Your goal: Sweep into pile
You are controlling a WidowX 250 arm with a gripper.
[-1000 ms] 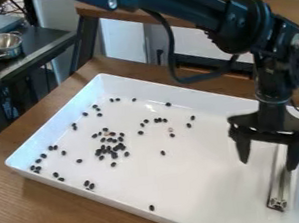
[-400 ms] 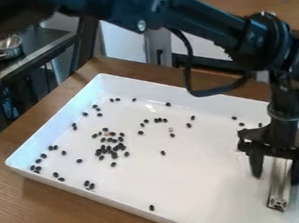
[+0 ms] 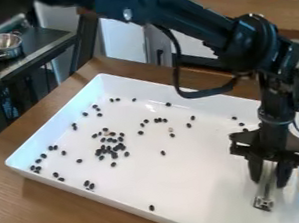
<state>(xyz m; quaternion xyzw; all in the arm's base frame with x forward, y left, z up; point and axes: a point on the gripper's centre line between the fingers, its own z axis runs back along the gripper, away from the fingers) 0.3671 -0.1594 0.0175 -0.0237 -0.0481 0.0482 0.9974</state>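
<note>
1. Camera view: the claw (image 3: 268,183), at four o'clock in the white tray (image 3: 206,178), is closed around the metal bar (image 3: 263,203), apart from the beans.
2. Black beans (image 3: 113,148) form a loose cluster near ten o'clock; strays lie toward twelve, two, six and eight.
3. Sweeping looks barely advanced: the tool is gripped, but most gathering remains.

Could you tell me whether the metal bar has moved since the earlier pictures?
Yes, the metal bar has shifted toward the view's left, its near end now farther from the white tray's right wall.
</note>
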